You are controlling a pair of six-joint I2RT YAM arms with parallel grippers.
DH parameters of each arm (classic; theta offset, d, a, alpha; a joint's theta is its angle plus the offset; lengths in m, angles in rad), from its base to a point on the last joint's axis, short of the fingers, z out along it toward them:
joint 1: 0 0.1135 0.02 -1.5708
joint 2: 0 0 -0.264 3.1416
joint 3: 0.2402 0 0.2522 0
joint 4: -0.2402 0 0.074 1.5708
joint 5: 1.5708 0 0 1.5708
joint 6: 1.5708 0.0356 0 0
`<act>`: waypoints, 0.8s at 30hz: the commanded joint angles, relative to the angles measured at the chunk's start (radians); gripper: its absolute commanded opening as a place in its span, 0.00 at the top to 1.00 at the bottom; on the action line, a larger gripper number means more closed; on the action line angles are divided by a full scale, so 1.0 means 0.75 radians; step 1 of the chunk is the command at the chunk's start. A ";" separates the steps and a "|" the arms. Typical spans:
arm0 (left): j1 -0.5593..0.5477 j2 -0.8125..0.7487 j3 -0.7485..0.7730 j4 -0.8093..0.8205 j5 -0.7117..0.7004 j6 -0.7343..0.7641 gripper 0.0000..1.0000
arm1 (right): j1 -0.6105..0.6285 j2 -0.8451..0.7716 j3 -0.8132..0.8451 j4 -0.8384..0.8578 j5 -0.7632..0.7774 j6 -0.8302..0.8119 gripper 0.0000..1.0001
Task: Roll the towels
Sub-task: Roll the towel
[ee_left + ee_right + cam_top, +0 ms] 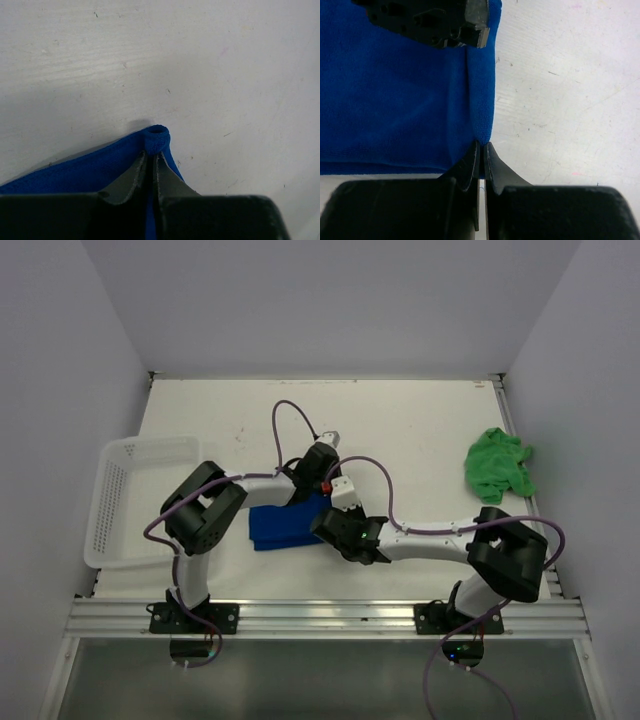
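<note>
Soft, floppy blue towel (395, 100) edge pinched at fingertips of left gripper (151, 156) and right gripper (481, 148); probably best gripped at corners.

The left arm (205, 512) rises from its base, folds at a raised elbow and reaches right across the middle of the bench. The right arm (432, 540) bends at its shoulder block and stretches low to the left, so both wrists meet near the centre, the left one farther out and the right one nearer the bases. The left gripper (151, 154) has its jaws closed, pinching a rolled corner of the blue towel (278, 527). The right gripper (481, 148) is likewise clamped, on the near end of the same edge.
</note>
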 commanded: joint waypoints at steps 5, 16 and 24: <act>0.033 -0.041 -0.041 -0.029 -0.094 0.029 1.00 | 0.003 0.033 -0.038 0.166 -0.071 0.028 1.00; 0.033 -0.047 -0.061 -0.016 -0.088 0.027 1.00 | -0.057 0.000 -0.177 0.388 -0.251 0.047 1.00; 0.033 -0.053 -0.070 -0.010 -0.078 0.031 1.00 | -0.130 -0.259 -0.177 0.259 -0.273 0.065 0.76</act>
